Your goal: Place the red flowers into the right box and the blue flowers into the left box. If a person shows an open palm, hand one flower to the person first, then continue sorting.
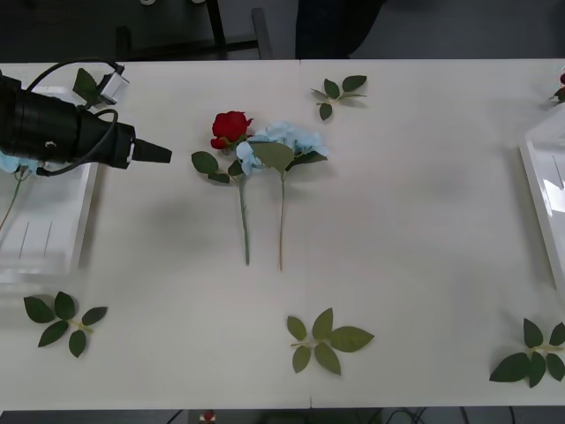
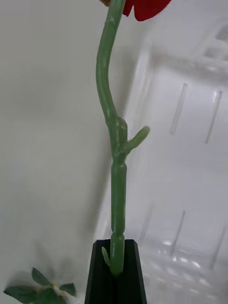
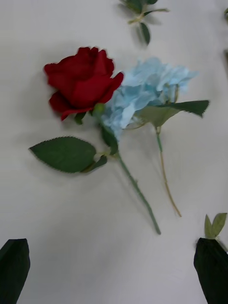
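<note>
my left gripper (image 3: 114, 270) hangs with its black fingers spread wide, above the table (image 1: 415, 221) near the left box (image 1: 53, 221). before it a deep-red rose (image 1: 230, 128) touches a pale blue hydrangea (image 1: 287, 141), thin stems side by side. my right gripper (image 2: 116, 270) pinches a second red rose's green stem (image 2: 114, 142) beside the right box (image 2: 190, 166).

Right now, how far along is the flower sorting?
Done: one blue flower already lies in the left box. In hand: the right tool is shut on a rose stem beside the right box. Left: a rose and a blue flower on the table, with the left tool open above them.
</note>
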Controlling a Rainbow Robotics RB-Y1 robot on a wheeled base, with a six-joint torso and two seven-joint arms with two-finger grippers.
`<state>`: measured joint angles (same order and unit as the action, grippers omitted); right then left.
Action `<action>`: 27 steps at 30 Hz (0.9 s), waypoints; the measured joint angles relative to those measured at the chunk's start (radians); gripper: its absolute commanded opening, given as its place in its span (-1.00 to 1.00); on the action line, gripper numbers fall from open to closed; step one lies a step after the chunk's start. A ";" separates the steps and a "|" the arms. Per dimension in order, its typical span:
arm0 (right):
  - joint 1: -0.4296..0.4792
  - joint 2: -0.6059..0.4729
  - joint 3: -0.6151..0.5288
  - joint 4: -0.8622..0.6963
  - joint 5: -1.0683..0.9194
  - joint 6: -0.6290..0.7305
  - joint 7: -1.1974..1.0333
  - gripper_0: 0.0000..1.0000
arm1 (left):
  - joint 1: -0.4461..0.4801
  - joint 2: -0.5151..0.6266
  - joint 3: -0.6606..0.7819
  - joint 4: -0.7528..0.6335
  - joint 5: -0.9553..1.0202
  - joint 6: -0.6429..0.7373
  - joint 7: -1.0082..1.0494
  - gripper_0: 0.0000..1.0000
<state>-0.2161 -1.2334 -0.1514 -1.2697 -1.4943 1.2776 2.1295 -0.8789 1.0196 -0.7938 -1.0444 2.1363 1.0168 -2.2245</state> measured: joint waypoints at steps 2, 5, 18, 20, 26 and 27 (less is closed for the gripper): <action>0.035 0.000 -0.011 0.007 0.055 -0.007 0.000 -1.00 | -0.014 0.018 -0.010 -0.026 -0.082 0.000 0.062 1.00; 0.081 0.004 -0.004 0.022 0.118 -0.041 0.000 -1.00 | -0.020 0.040 -0.007 -0.095 -0.243 0.000 0.342 1.00; 0.084 0.234 0.003 0.104 0.382 -0.182 0.000 -1.00 | -0.028 -0.002 0.000 -0.262 -0.830 0.128 1.279 1.00; 0.072 0.245 0.003 0.104 0.388 -0.182 0.000 -1.00 | -0.040 -0.033 0.000 -0.261 -0.905 0.183 1.401 1.00; 0.036 0.248 0.003 0.104 0.387 -0.146 0.000 0.02 | -0.085 -0.165 0.000 -0.257 -1.118 0.322 1.516 1.00; 0.033 0.248 0.002 0.104 0.387 -0.139 0.000 0.16 | -0.090 -0.192 0.000 -0.257 -1.163 0.342 1.587 1.00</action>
<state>-0.1832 -0.9858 -0.1494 -1.1654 -1.1076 1.1384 2.1295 -0.9691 0.8277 -0.7940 -1.3011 0.9730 1.3587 -0.6372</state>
